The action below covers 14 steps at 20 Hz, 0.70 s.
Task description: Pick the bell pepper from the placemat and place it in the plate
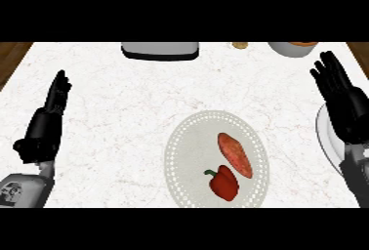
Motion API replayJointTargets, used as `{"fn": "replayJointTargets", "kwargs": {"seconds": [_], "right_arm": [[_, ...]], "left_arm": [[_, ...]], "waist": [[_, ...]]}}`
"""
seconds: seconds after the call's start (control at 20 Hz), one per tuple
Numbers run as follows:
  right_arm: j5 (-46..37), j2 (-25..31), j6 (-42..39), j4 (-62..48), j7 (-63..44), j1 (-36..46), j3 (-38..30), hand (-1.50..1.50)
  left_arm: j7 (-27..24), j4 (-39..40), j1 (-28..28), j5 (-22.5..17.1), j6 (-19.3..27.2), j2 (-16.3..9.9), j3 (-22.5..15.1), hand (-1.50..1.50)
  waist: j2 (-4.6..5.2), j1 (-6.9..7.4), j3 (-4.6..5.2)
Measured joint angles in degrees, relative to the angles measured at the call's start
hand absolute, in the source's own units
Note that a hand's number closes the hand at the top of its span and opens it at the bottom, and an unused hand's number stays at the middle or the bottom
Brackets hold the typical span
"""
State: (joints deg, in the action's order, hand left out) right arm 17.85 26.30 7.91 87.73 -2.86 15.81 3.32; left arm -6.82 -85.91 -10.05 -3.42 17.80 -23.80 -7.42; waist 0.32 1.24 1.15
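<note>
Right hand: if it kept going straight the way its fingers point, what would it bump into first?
The right hand points up toward the counter's far edge. The grey bowl sits a bit left of that line, so the way looks free, though depth is unclear.

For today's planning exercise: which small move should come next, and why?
Probably bring the right robot hand left and down toward the bell pepper. The pepper lies untouched on the placemat beside an orange-red food item, and the right hand, open, hovers over the plate.

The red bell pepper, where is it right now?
In the head view, the bell pepper lies on the lower part of the oval placemat, just below the reddish sweet potato, left of the plate under the right hand.
</note>
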Motion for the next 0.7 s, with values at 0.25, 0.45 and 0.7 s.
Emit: {"fn": "replayJointTargets", "kwargs": {"seconds": [0.25,0.45,0.7], "right_arm": [[2.50,-0.40,-8.90,1.45,1.84,7.45,3.50,1.50],[-5.67,3.30,-11.44,0.96,4.69,13.25,7.25,-1.50],[-7.72,-1.80,-11.83,-7.04,17.08,12.63,7.23,-1.50]], "left_arm": [[4.33,3.99,3.67,-3.58,-2.43,4.07,-2.26,0.00],[9.62,6.49,5.98,-7.31,-5.17,7.81,-4.98,0.00],[13.06,5.90,6.70,-10.14,-7.07,9.40,-4.99,0.00]], "waist": [[0.33,0.95,-0.81],[0.41,1.65,-0.68],[0.05,0.48,-1.25]]}}
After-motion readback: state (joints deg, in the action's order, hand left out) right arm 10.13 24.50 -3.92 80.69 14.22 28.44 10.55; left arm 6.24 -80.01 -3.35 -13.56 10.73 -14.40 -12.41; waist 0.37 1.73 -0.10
